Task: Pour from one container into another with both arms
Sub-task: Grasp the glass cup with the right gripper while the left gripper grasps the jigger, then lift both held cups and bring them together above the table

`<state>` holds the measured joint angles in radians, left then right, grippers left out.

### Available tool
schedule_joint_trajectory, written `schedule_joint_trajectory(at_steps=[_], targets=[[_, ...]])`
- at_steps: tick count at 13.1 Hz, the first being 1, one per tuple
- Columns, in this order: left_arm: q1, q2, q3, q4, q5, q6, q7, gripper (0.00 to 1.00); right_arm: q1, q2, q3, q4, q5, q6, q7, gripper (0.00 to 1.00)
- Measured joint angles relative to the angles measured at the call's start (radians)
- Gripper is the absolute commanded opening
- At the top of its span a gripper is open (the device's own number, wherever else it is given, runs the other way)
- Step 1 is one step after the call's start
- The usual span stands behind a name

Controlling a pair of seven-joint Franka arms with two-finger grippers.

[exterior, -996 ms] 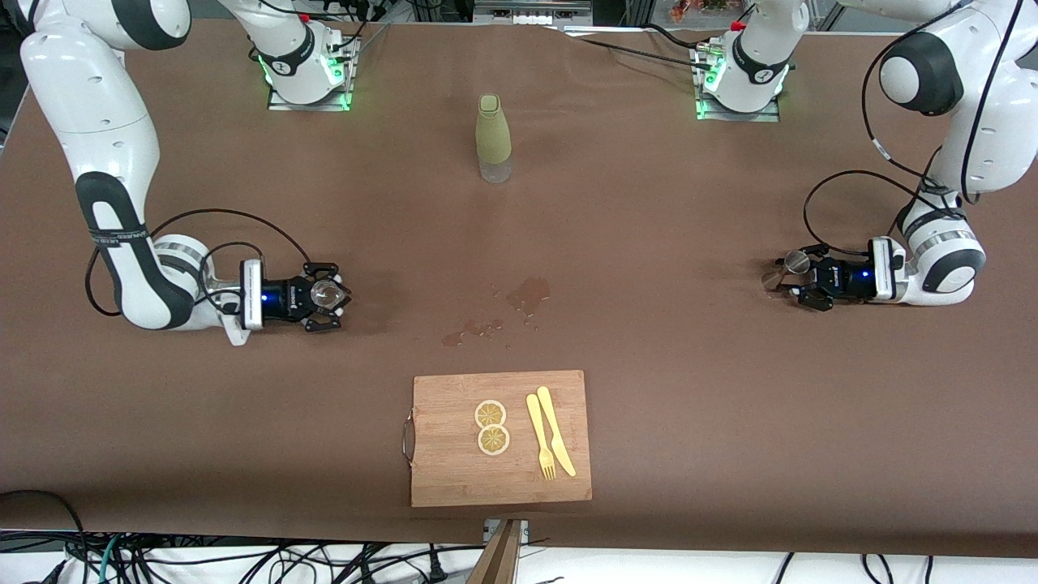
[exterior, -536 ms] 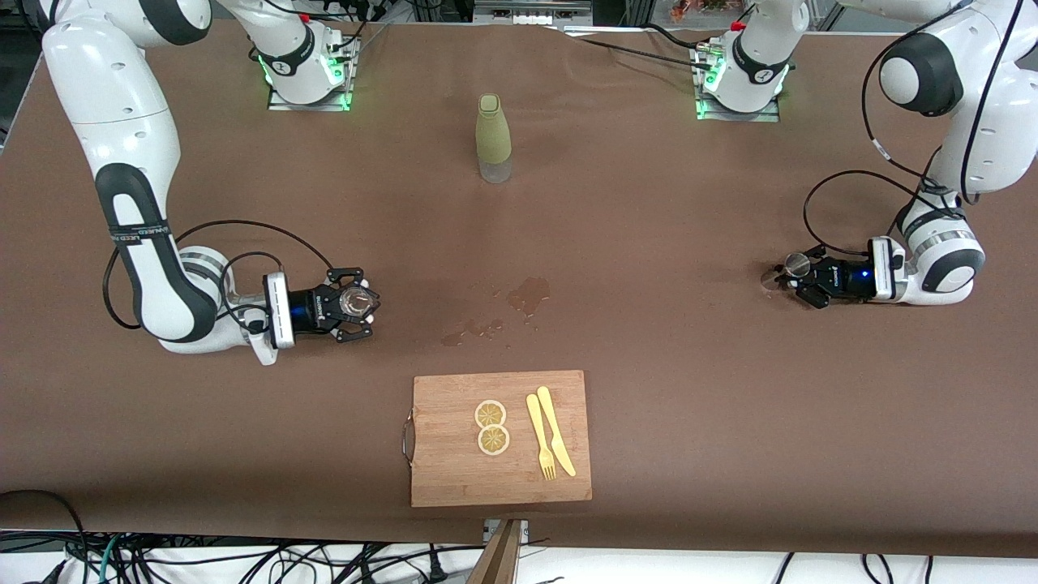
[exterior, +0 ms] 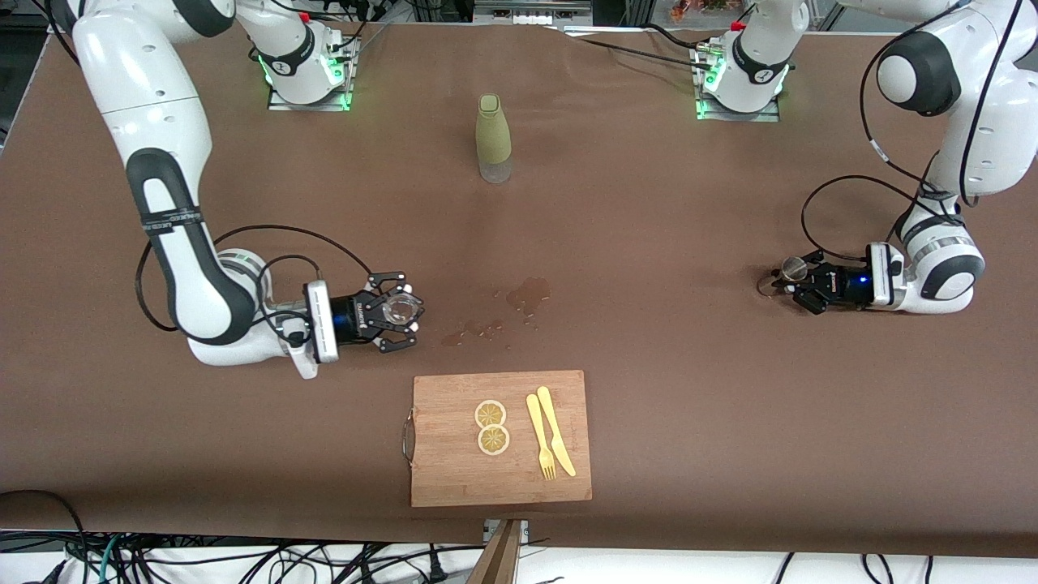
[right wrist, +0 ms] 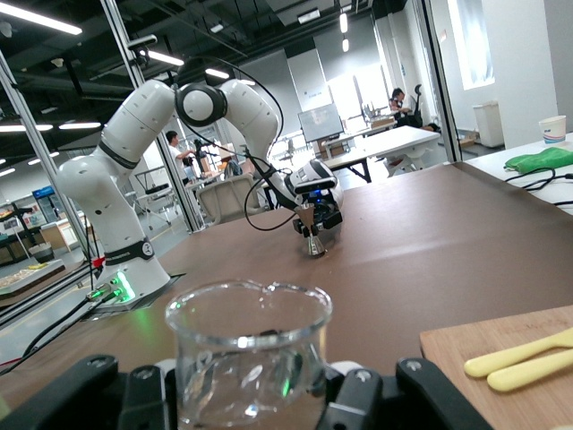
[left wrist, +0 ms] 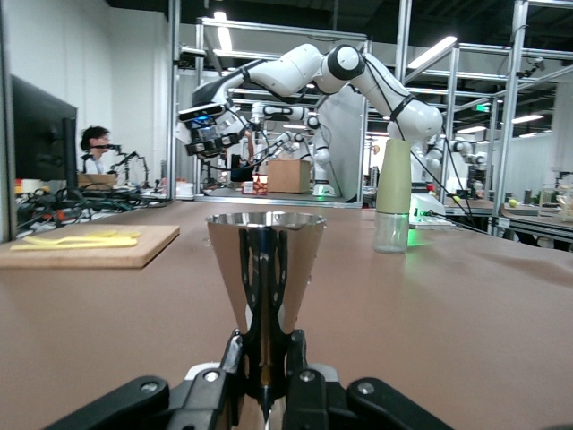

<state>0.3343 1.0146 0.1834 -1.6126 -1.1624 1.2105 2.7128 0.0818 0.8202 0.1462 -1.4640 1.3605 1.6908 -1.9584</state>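
We are looking across the brown table (exterior: 730,422), with a wooden cutting board (exterior: 454,470) lying at its edge nearest the front camera, carrying two lemon slices (exterior: 491,427) and a yellow fork (exterior: 538,436) and knife (exterior: 556,431) side by side. An olive-green bottle (exterior: 493,138) with a clear base is standing upright near the edge where the bases sit, between them. Wet spill patches (exterior: 519,304) are showing on the cloth between bottle and board.

The right end effector (exterior: 393,311) is holding a clear glass beaker (exterior: 402,307), fingers clamped on its sides, just beside the spill toward the right arm's end; we are seeing no liquid in it, though the glass may hide some. The left end effector (exterior: 799,280) is gripping a small steel jigger (exterior: 792,266) near the left arm's end of the table, fingers closed on its narrow waist, its rim upward; its contents are hidden.
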Motion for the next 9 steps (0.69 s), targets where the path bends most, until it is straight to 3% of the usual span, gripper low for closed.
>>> schedule_joint_trajectory(at_steps=[4,9], targets=[[-0.099,-0.030,-0.056,0.044,-0.041,0.057,-0.067,0.00,0.048,-0.001,0.001,0.057,0.000,0.053,0.108,0.00],[-0.242,-0.036,-0.189,0.047,-0.211,0.265,-0.206,0.00,0.143,-0.003,0.003,0.110,0.000,0.192,0.241,0.00]])
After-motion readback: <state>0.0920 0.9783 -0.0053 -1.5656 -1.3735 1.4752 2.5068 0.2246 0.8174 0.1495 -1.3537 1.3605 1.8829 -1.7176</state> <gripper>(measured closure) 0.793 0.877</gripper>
